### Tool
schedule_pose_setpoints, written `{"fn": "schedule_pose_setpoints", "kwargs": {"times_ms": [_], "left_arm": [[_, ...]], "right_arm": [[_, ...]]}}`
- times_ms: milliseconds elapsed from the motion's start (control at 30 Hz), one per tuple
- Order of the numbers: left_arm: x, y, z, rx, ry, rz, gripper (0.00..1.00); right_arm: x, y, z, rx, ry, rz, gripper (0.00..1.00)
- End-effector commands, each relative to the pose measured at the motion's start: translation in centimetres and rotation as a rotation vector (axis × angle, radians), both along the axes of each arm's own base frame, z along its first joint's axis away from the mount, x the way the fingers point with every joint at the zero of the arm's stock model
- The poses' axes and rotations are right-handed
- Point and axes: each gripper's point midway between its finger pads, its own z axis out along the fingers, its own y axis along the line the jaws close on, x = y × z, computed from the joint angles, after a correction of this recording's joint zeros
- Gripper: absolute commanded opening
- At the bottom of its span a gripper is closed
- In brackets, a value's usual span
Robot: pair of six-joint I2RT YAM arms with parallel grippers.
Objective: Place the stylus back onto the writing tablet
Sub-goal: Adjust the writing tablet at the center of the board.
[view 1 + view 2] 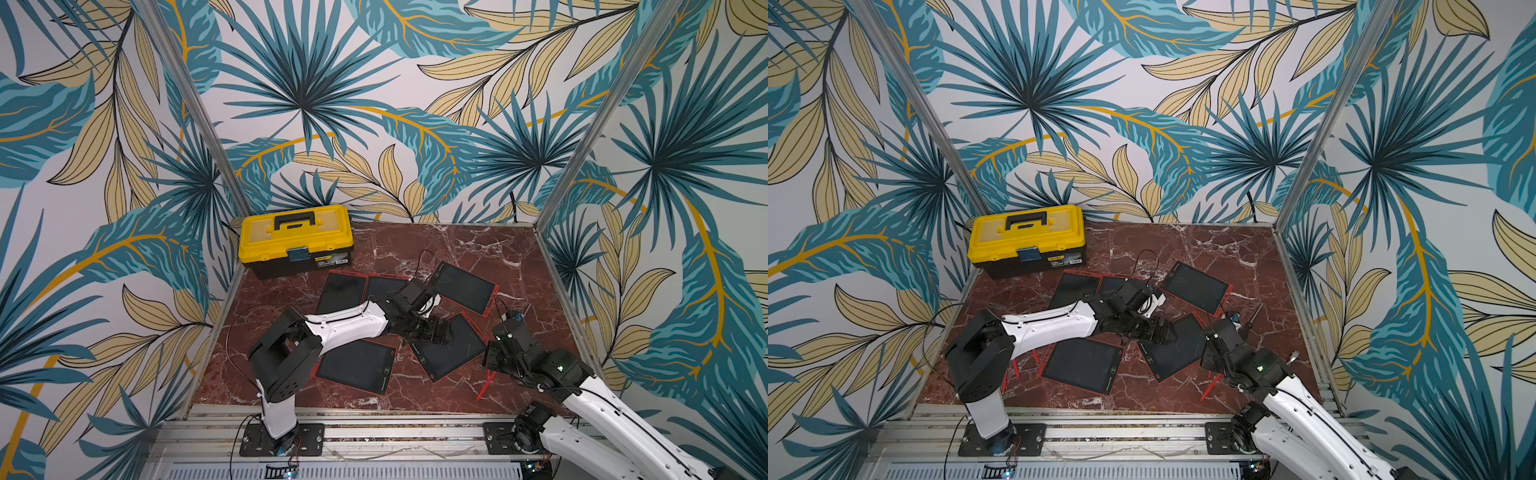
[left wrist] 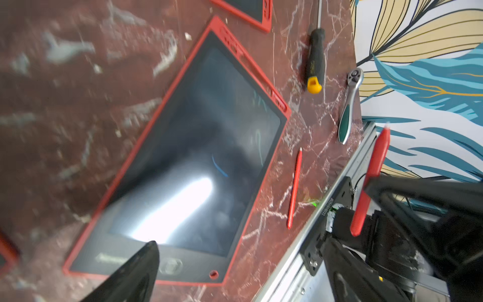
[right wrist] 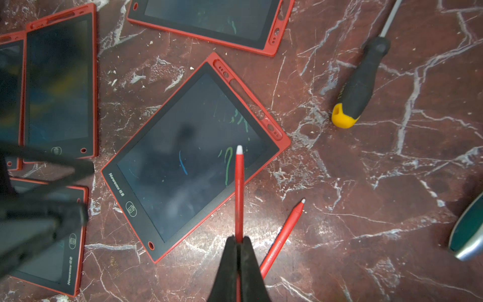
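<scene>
A red stylus [image 3: 239, 183] with a white tip is pinched in my right gripper [image 3: 239, 240], which is shut on it. Its tip hangs over the near right part of a red-framed writing tablet [image 3: 193, 157] with a dark screen. In both top views this tablet [image 1: 449, 353] [image 1: 1175, 353] lies between the two arms. My left gripper [image 2: 240, 274] is open above the tablet's [image 2: 198, 146] button end, one finger [image 2: 136, 277] over its frame. The held stylus [image 2: 371, 180] shows from there too. A second red stylus [image 3: 285, 235] lies on the marble beside the tablet.
Four more tablets [image 1: 463, 286] [image 1: 357, 365] [image 1: 343, 293] lie around. A black and yellow screwdriver [image 3: 363, 81] and a ratchet [image 2: 350, 104] rest at the right. A yellow toolbox [image 1: 296, 237] stands at the back left. Loose styluses [image 1: 1016, 368] lie by the left arm's base.
</scene>
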Motion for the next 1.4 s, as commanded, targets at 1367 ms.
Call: {"fn": "schedule_pose_setpoints", "kwargs": {"times_ms": [1367], "left_arm": [[-11.1,-3.7,-5.2,-0.057,0.092,0.197,1.00]], "right_arm": [[1.2,1.7,1.7,-0.012,-0.076,0.160,0.00]]}}
